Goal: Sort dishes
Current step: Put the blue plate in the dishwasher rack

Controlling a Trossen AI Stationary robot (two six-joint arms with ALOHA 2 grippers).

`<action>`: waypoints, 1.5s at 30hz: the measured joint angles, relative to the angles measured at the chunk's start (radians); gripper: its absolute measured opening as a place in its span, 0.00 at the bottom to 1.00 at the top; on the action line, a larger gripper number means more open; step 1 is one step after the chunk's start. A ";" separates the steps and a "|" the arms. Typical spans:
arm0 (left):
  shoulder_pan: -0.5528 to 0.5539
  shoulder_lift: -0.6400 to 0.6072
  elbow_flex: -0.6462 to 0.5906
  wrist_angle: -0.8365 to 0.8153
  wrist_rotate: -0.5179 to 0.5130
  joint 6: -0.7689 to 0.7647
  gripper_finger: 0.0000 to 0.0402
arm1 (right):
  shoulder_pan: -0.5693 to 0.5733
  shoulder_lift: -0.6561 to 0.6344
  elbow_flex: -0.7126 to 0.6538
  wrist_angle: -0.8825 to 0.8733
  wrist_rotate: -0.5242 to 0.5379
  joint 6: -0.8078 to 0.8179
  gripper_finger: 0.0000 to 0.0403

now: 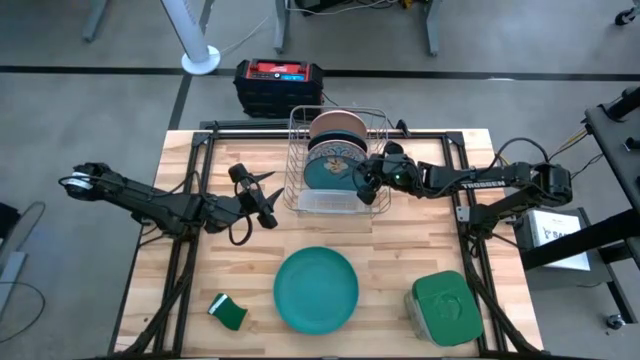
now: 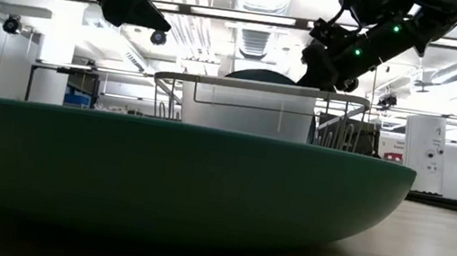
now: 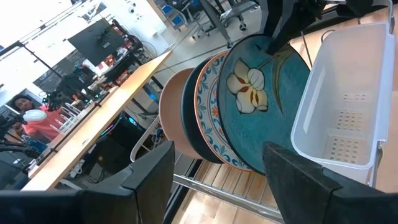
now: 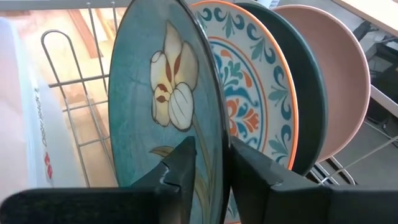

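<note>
Four plates stand on edge in the wire rack at the upper middle of the high view: a salmon-pink plate at the back, then a dark teal plate, then a white plate with blue and red-orange ornament, and in front a teal plate with a pale flower; a white plastic bin sits in the rack just beside them; one bright teal-green plate lies flat on the surface at the lower middle of the high view, well apart from the rack; so by my reading most of the sorting is done and this one plate is left; a small green sponge at the lower left and a green-lidded container at the lower right lie beside it.

The right claw is at the rack, its fingers straddling the rim of the flowered plate, one on each face, close to it with slight gaps showing; whether it grips or has just let go I cannot tell; the left claw hovers left of the rack, spread open and empty.
</note>
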 joint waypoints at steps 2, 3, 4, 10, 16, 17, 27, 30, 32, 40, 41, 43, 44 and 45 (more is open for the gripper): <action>0.000 0.000 0.000 0.000 0.000 0.000 0.58 | 0.000 0.000 0.000 -0.001 0.000 0.000 0.27; 0.000 0.000 0.000 0.000 0.000 0.000 0.58 | 0.000 0.000 0.000 -0.002 0.000 0.001 0.28; 0.000 0.000 0.000 0.000 0.000 0.000 0.58 | 0.001 0.000 0.000 -0.002 0.000 0.001 0.30; 0.000 0.000 0.000 -0.006 0.000 -0.003 0.58 | 0.001 -0.010 0.000 -0.003 0.000 0.008 0.43; 0.000 0.000 0.000 -0.007 0.000 -0.003 0.58 | 0.001 -0.016 0.000 -0.008 0.001 0.020 0.53; 0.000 0.000 0.000 -0.007 0.000 -0.003 0.58 | 0.001 -0.016 0.000 -0.010 0.001 0.020 0.55; 0.000 0.000 0.000 -0.008 0.000 -0.003 0.58 | 0.001 -0.030 0.000 -0.067 0.023 0.053 0.68; 0.000 0.000 0.000 -0.010 0.000 -0.004 0.58 | 0.001 -0.042 0.000 -0.092 0.026 0.068 0.72; 0.000 0.000 0.000 -0.014 0.000 -0.008 0.58 | 0.001 -0.048 0.000 -0.095 0.026 0.078 0.74; 0.000 0.000 0.000 -0.014 0.000 -0.011 0.58 | 0.001 -0.055 0.000 -0.100 0.027 0.080 0.77; 0.000 0.000 0.000 -0.014 0.000 -0.011 0.58 | 0.001 -0.055 0.000 -0.103 0.027 0.080 0.77; 0.000 0.000 0.000 -0.014 0.000 -0.011 0.58 | 0.001 -0.058 0.000 -0.121 0.027 0.079 0.76; 0.000 0.000 0.000 -0.014 0.000 -0.011 0.58 | 0.001 -0.063 0.000 -0.135 0.027 0.079 0.76; 0.000 0.000 0.000 -0.014 0.000 -0.011 0.58 | 0.001 -0.072 0.000 -0.149 0.028 0.080 0.76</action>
